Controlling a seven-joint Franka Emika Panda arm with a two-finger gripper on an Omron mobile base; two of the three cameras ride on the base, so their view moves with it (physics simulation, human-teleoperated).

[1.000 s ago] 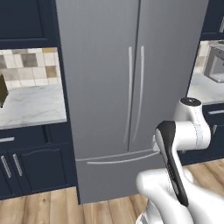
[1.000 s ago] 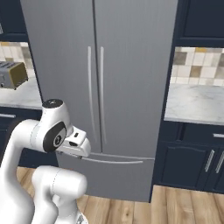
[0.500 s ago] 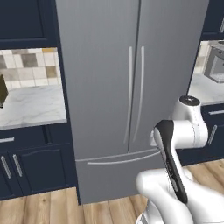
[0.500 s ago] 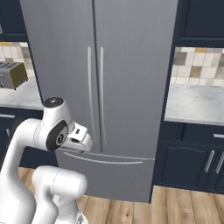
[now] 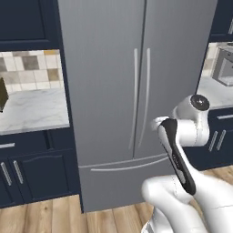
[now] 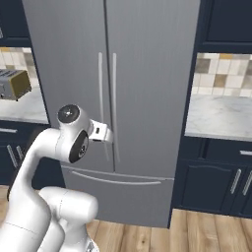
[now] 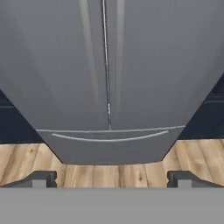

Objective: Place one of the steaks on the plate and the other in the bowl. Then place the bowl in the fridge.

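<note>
Two closed doors fill the scene as the fridge (image 5: 136, 91) stands straight ahead of the arm, its long thin handles (image 6: 107, 103) running side by side down the middle seam. The gripper (image 7: 111, 177) hangs empty, jaws spread wide, aimed at the lower doors and the drawer (image 7: 109, 146) below. My read: those brushed-metal doors are heavy and stiff, the handles smooth and slippery, so the best hold is a hook around one bar at mid-height for a steady pull.

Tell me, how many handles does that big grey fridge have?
3: two long vertical handles, left handle and right handle, flank the door seam; a drawer handle runs across below. The fridge is shut.
</note>
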